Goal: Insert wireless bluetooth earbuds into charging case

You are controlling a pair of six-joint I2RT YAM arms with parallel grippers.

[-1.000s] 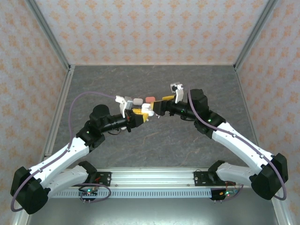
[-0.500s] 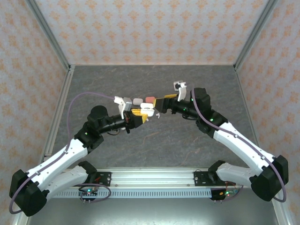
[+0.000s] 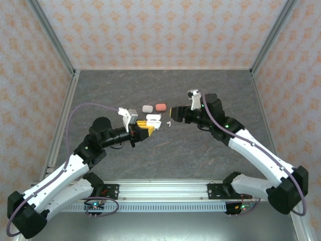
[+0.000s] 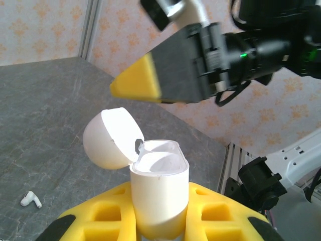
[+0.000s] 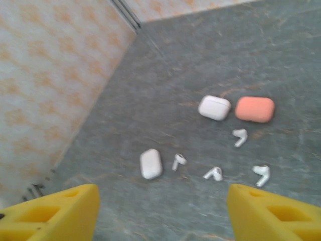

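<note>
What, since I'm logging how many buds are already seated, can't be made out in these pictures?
- Inside the open white case: left wrist view, its rim hides the wells.
- Loose earbuds: right wrist view, blurred; stems and tips unclear.
- Those earbuds in the top view: too small to count.
- Right gripper: right wrist view, fingers cut off by the bottom edge.

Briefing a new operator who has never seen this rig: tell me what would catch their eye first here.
The eye goes first to the open white charging case, lid flipped back, clamped upright in the left gripper near mid-table. The right gripper stands open just across from it. On the grey table nearby lie a coral case, two closed white cases and four loose white earbuds.
</note>
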